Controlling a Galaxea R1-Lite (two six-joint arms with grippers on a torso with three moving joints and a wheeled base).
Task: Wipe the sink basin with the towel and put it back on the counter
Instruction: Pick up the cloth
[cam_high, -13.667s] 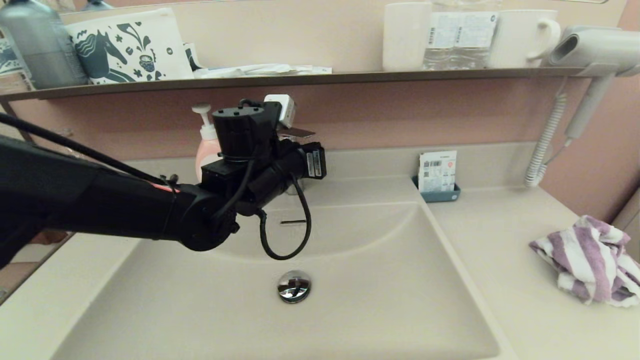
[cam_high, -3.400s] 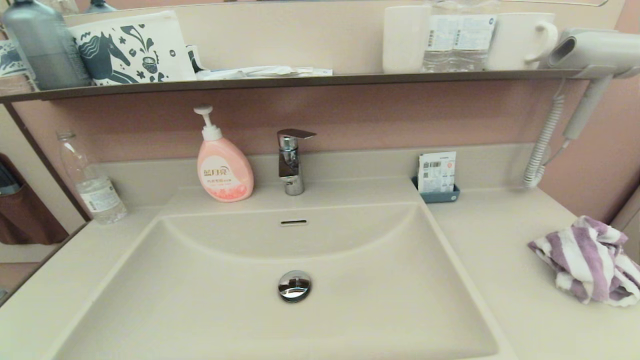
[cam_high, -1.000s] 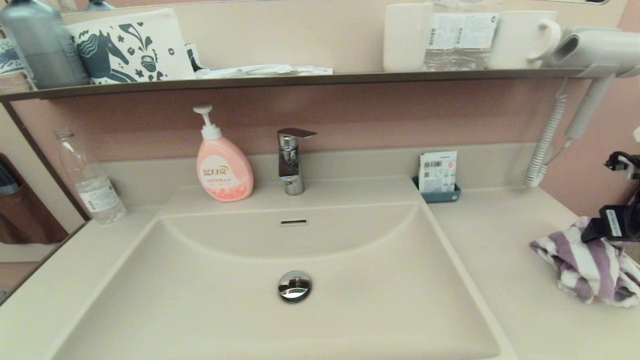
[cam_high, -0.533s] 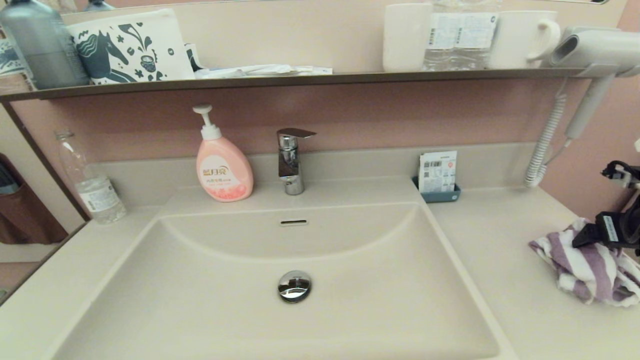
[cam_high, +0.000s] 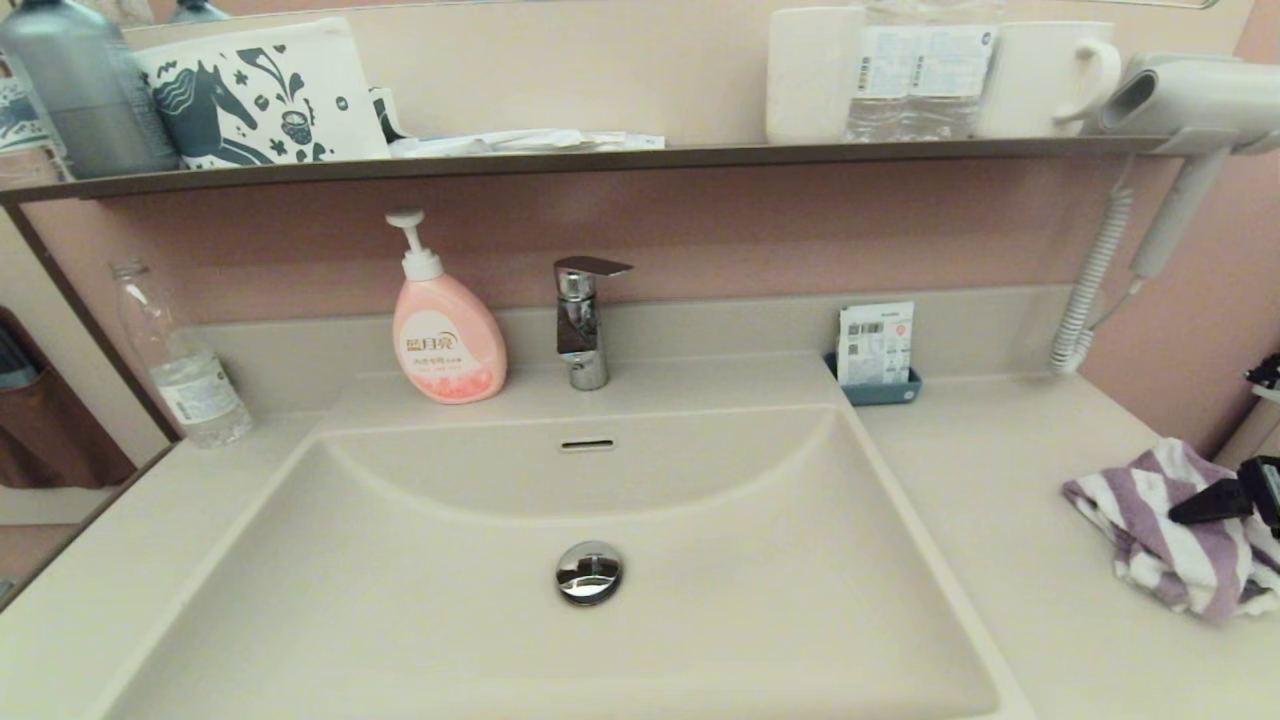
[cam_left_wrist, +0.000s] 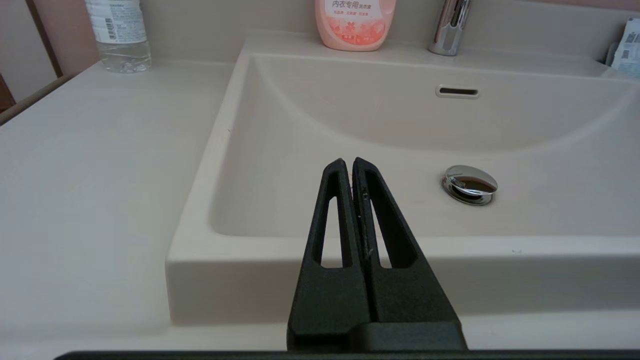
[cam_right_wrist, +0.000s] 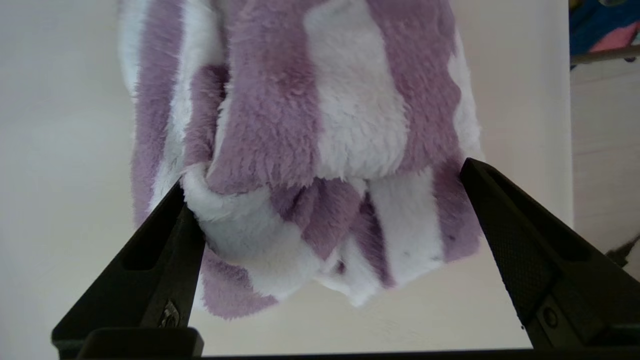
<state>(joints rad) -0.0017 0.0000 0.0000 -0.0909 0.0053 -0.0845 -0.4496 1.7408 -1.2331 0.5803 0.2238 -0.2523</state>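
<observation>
The purple-and-white striped towel (cam_high: 1150, 525) lies bunched on the counter (cam_high: 1000, 470), to the right of the sink basin (cam_high: 700, 640). My right gripper (cam_high: 1215, 505) is down at the towel's right side. In the right wrist view this gripper (cam_right_wrist: 324, 181) is open, with the towel (cam_right_wrist: 310, 115) bulging between its two fingers and touching both. The basin holds only its chrome drain plug (cam_high: 589, 572) and the overflow slot (cam_high: 587, 444). My left gripper (cam_left_wrist: 348, 162) is shut and empty, parked before the basin's front rim (cam_left_wrist: 350, 280), out of the head view.
A pink soap bottle (cam_high: 447, 335), the faucet (cam_high: 583, 320) and a small blue tray of packets (cam_high: 877, 358) stand along the back. A water bottle (cam_high: 180, 370) is at the far left. A hair dryer (cam_high: 1180, 110) with coiled cord hangs above the towel, beside the brown shelf (cam_high: 600, 158).
My right gripper has come in from the right edge and dropped onto the towel, pressing it down and shifting it slightly. The left arm left the head view earlier.
</observation>
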